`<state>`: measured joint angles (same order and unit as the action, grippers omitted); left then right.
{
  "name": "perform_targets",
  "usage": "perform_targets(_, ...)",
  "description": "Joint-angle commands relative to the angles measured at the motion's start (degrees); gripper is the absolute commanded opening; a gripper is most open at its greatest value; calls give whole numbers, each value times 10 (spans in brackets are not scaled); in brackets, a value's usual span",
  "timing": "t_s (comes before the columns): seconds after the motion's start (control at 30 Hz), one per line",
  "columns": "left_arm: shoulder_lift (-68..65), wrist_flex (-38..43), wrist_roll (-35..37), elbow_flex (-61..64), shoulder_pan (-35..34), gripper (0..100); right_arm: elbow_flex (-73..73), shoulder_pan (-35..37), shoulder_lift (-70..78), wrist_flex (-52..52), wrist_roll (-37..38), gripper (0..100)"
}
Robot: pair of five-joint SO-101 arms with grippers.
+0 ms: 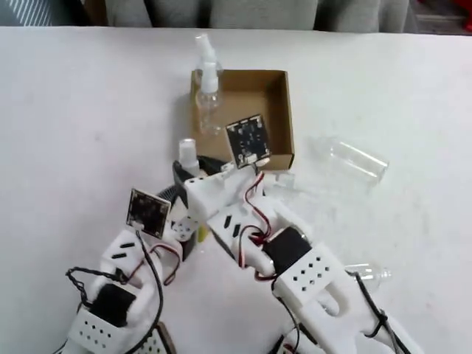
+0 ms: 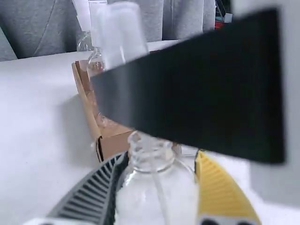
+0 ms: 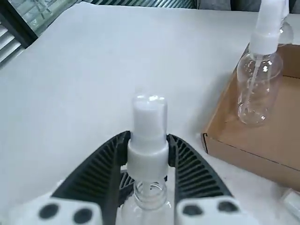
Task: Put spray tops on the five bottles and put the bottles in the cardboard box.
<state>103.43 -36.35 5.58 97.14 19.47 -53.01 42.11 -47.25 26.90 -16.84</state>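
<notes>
Right pincer (image 3: 148, 140) is clenching its black fingers on the collar of a white spray top (image 3: 149, 122), holding it upright. Directly beneath that pincer, the open neck of a clear bottle (image 3: 150, 197) is waiting, with a slight gap showing between collar and neck. Left pincer (image 2: 159, 161) is gripping this bottle by the shoulder between a grey finger and a yellow one, so the bottle is standing upright below the right pincer.

The coming move is hanging on that vertical line: the top's long axis and the bottle's are running nearly the same way, one above the other, so the top is needing to go straight down and seat. A thin line inside the bottle is looking like the dip tube already threaded in, though I cannot be sure. The right arm is the nearer one to the top; the left is only steadying.

The bottle is looking clear and empty, its mouth round and bare.

Beyond both pincers, the box (image 1: 276, 96) is sitting open on the table (image 1: 74, 110), with one capped bottle (image 3: 258, 79) standing inside. Out to the right pincer's right side, bare bottles (image 1: 358, 158) are lying on the table.
</notes>
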Motion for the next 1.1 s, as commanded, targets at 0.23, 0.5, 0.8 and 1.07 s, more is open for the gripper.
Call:
perform_targets(0.23, 14, -5, 3, -2, 3, 57, -8, 4, -16, 3, 1, 20)
perform_targets(0.5, 14, -5, 3, -2, 3, 57, -12, 5, -16, 4, 2, 22)
perform_targets(0.8, 14, -5, 3, -2, 3, 57, -1, 22, -49, 75, 38, 181)
perform_targets(1.07, 14, -5, 3, -2, 3, 57, -1, 28, -128, 78, 68, 183)
